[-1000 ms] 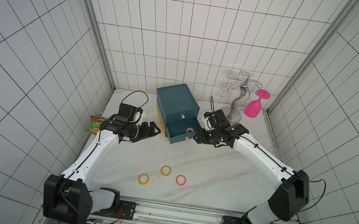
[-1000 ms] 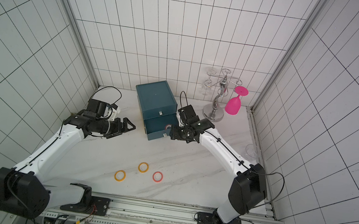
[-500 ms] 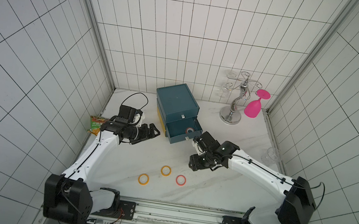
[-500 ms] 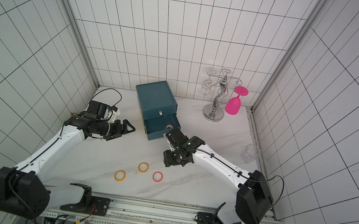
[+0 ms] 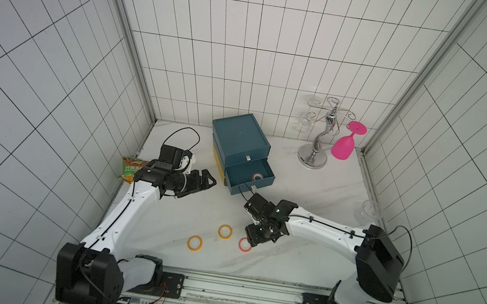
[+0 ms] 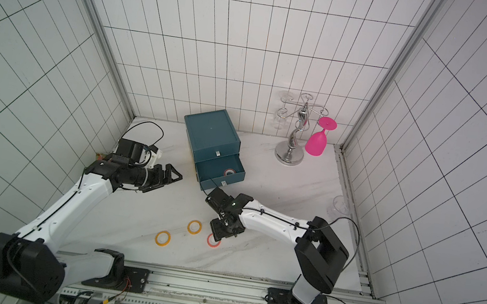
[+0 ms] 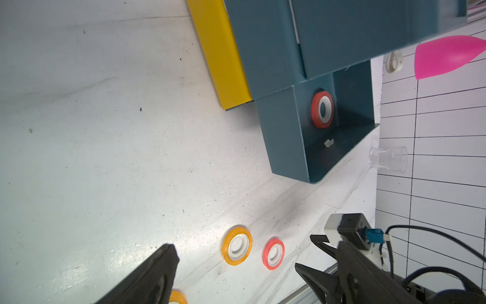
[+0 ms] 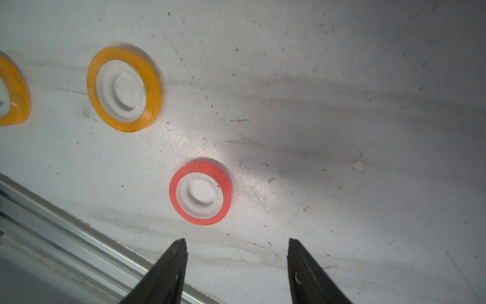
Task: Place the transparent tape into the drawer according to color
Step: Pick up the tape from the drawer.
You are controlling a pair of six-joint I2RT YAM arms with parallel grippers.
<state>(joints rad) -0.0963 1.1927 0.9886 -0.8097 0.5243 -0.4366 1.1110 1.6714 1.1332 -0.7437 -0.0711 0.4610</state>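
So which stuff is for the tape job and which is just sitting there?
For the job: red tape on the table, red tape in the drawer, orange tape nearer the drawers, orange tape nearer the rail, blue drawers.

Just lying about: pink glass, silver rack, snack packet, clear cup.

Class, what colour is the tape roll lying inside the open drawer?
The small flat tape roll is red; clearest in the left wrist view.

Finishes as I see them from my station
The table (image 8: 342, 105) is smooth, white and marble-veined, with a sheen and fine scuffs; the red roll (image 8: 201, 193) and orange roll (image 8: 124, 89) are glossy plastic on white plastic cores; the drawer box (image 5: 240, 132) looks matt teal; the stand (image 5: 312, 160) is mirror-bright metal.
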